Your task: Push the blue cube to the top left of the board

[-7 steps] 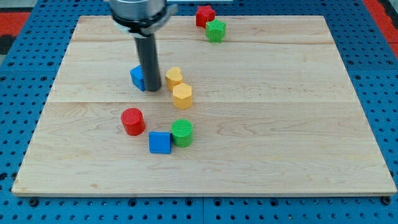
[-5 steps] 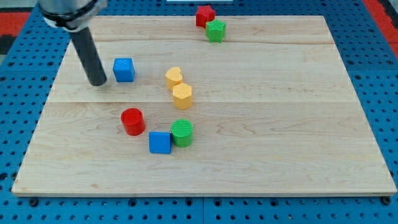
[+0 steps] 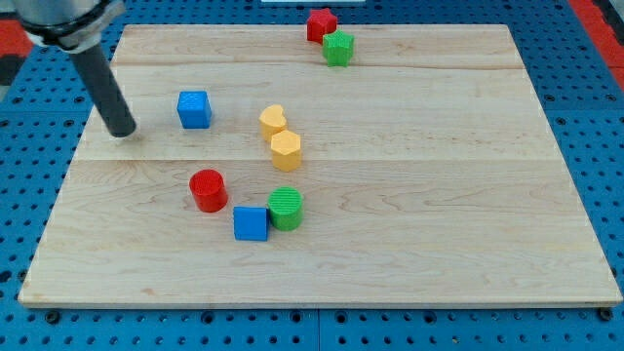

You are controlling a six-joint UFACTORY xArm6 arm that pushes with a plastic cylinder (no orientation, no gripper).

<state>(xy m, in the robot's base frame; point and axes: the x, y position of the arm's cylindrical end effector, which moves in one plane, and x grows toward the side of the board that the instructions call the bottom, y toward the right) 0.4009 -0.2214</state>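
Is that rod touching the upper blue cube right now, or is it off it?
Off it. My tip sits to the view's left of the blue cube, with bare board showing between them.

The wooden board (image 3: 419, 195) is carrying two blue cubes (image 3: 194, 109) (image 3: 250, 223), red, green and yellow blocks, and my tip (image 3: 123, 133).

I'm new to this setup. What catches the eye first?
The dark rod at the view's left, my tip resting apart from the blue cube to its right. Mid-board sit two yellow blocks, with a red cylinder, another blue cube and a green cylinder below them.
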